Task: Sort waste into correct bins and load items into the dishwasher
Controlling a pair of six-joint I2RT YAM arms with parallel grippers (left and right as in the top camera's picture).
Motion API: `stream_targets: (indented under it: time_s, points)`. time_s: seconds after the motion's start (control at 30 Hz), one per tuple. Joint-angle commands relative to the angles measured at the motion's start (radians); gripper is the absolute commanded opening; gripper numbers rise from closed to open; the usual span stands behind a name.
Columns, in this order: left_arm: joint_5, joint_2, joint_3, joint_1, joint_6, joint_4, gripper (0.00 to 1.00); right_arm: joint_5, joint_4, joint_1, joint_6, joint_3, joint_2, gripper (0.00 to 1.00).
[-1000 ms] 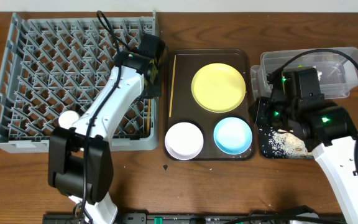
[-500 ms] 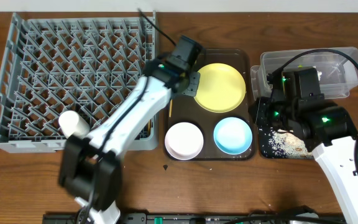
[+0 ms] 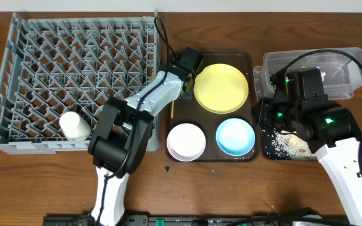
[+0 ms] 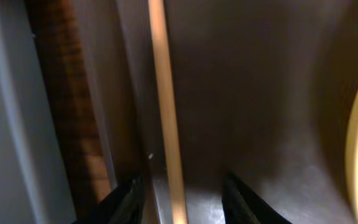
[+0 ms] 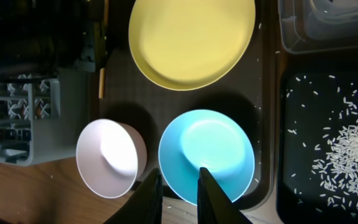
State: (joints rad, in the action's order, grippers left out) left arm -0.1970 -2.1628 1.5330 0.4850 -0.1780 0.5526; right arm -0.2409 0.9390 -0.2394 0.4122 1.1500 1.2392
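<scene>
My left gripper point(image 3: 180, 85) hangs low over the left edge of the brown serving tray point(image 3: 247, 59). In the left wrist view it point(image 4: 182, 208) is open, with one wooden chopstick point(image 4: 163, 112) lying between its fingers. A piece of that chopstick also shows in the overhead view point(image 3: 172, 108). The yellow plate point(image 3: 222, 88), pinkish-white bowl point(image 3: 186, 141) and light-blue bowl point(image 3: 235, 136) sit on the tray. The white cup point(image 3: 74, 124) stands in the grey rack point(image 3: 17, 75). My right gripper point(image 5: 178, 198) is slightly open and empty above the blue bowl's point(image 5: 207, 152) near rim. Rice point(image 3: 291, 145) lies in the black tray point(image 3: 270, 149).
The clear tub point(image 3: 351, 56) stands at the back right; what it holds is unclear. The left arm crosses the rack's right front corner and hides that part. A small dark speck point(image 3: 167, 168) lies on the table in front of the serving tray.
My left arm has swung from the rack's right edge over to the serving tray's left edge and come down astride the chopstick. The right arm has not moved.
</scene>
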Motion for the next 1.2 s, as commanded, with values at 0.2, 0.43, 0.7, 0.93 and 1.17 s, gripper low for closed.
stream_targets:
  time_s: [0.2, 0.43, 0.7, 0.93, 1.17]
  points:
    - [0.27, -0.053, 0.004, -0.003, 0.008, 0.018, 0.4, -0.011, 0.0, 0.002, -0.002, -0.002, 0.003, 0.17]
    - [0.268, -0.053, 0.003, -0.003, 0.002, 0.026, 0.32, -0.011, 0.0, 0.002, -0.002, -0.002, 0.003, 0.17]
    - [0.264, -0.054, 0.0, -0.003, 0.002, 0.025, 0.09, -0.011, 0.001, 0.002, -0.002, -0.002, 0.003, 0.16]
    - [0.264, 0.093, 0.056, -0.006, -0.002, 0.12, 0.08, -0.011, 0.0, 0.003, -0.002, -0.002, 0.003, 0.16]
    - [0.106, 0.382, 0.058, -0.013, -0.002, 0.234, 0.08, -0.011, 0.0, 0.003, -0.002, -0.002, 0.003, 0.16]
